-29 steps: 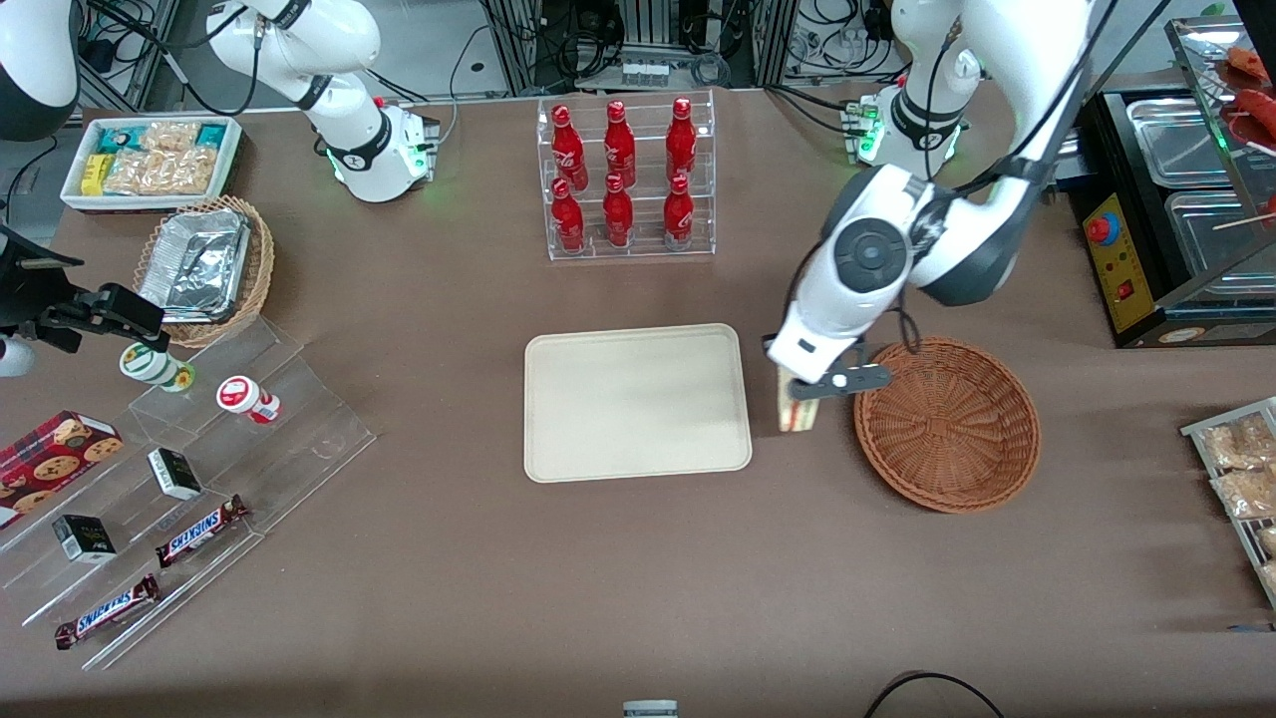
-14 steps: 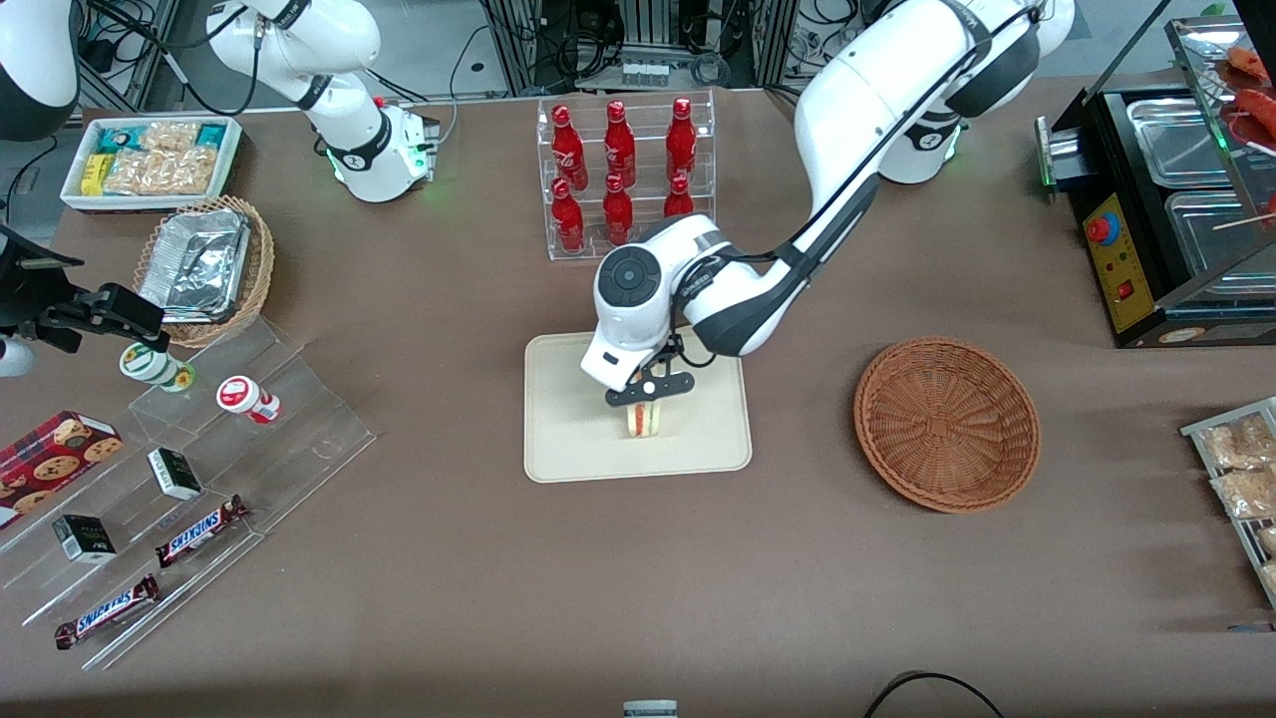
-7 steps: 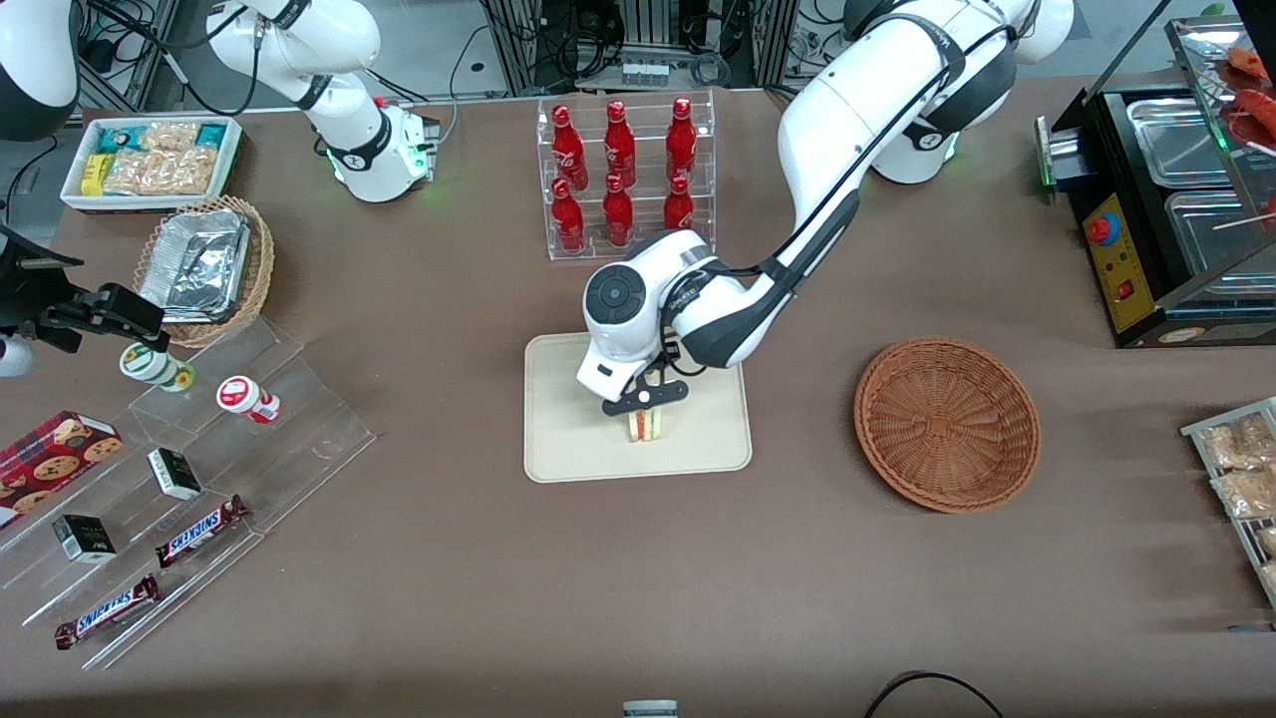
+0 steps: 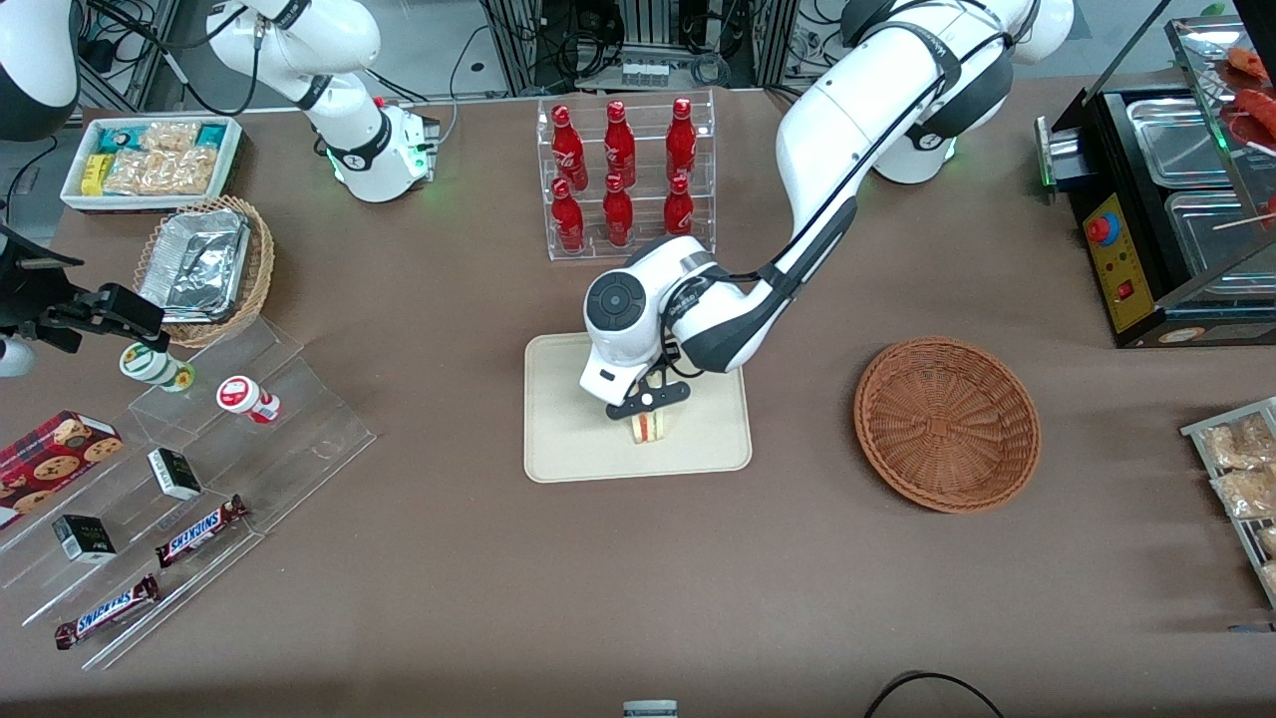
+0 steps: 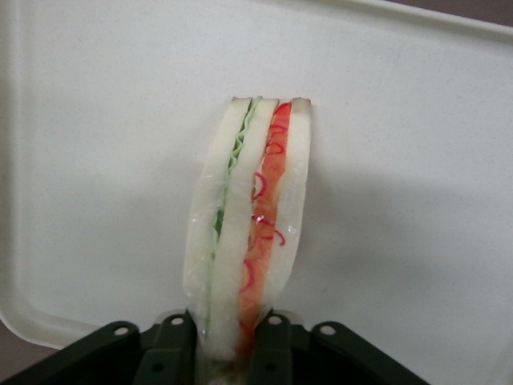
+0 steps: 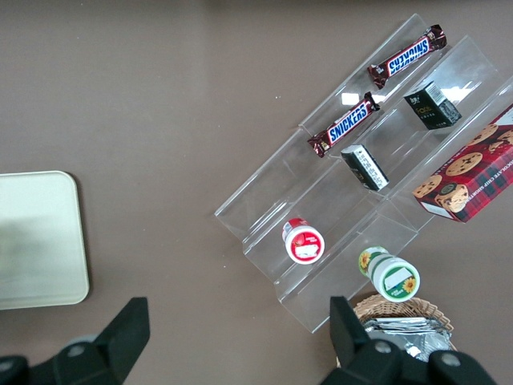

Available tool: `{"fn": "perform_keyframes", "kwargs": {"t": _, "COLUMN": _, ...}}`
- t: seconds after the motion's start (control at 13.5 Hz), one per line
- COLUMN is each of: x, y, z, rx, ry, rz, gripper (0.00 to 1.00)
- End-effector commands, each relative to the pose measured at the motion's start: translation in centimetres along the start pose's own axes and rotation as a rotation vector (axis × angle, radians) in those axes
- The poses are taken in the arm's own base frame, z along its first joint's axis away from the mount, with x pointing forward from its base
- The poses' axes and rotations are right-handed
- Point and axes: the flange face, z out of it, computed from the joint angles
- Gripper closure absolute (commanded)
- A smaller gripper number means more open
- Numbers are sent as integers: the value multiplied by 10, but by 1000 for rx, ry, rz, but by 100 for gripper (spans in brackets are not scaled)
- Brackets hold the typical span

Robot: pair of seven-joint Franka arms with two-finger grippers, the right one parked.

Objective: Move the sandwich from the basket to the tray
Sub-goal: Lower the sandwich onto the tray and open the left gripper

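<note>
The black two-finger gripper [image 4: 649, 403], at the frame's middle, is clamped on the pale triangular sandwich wedge [image 4: 649, 427] with red and green filling, standing it on edge over the flat cream rectangular tray [image 4: 568, 439]. Released like this, the thin wedge could tip flat or cling to the fingers [image 5: 172, 345] as they lift. The round reddish-brown wicker basket [image 4: 947, 424] sits empty toward the right.

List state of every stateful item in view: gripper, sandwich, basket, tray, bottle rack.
gripper: over the tray, shut on the sandwich.
sandwich: on edge, held, over or on the tray; contact cannot be told.
basket: empty, upright, toward the working arm's end.
tray: flat on the table, nothing else on it.
bottle rack: six red bottles, all upright.
</note>
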Motion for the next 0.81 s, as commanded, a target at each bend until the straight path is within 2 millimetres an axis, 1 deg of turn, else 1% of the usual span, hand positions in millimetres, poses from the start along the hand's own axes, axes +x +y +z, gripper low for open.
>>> {"fn": "perform_keyframes", "kwargs": {"t": 0.0, "x": 1, "y": 7, "z": -9, "rx": -12, "ry": 14, "rz": -32, "gripper": 0}}
{"fn": "perform_keyframes", "kwargs": {"t": 0.15, "x": 0, "y": 6, "z": -17, "rx": -13, "ry": 18, "rz": -30, "gripper": 0}}
{"fn": "perform_keyframes", "kwargs": {"t": 0.44, "x": 1, "y": 2, "z": -47, "rx": -17, "ry": 30, "rz": -17, "gripper": 0}}
{"fn": "perform_keyframes", "kwargs": {"t": 0.52, "x": -1, "y": 2, "z": -58, "rx": -20, "ry": 37, "rz": -15, "gripper": 0}}
{"fn": "perform_keyframes", "kwargs": {"t": 0.59, "x": -3, "y": 2, "z": -63, "rx": -18, "ry": 42, "rz": -12, "gripper": 0}}
{"fn": "perform_keyframes", "kwargs": {"t": 0.74, "x": -7, "y": -1, "z": -90, "rx": -27, "ry": 64, "rz": 27, "gripper": 0}}
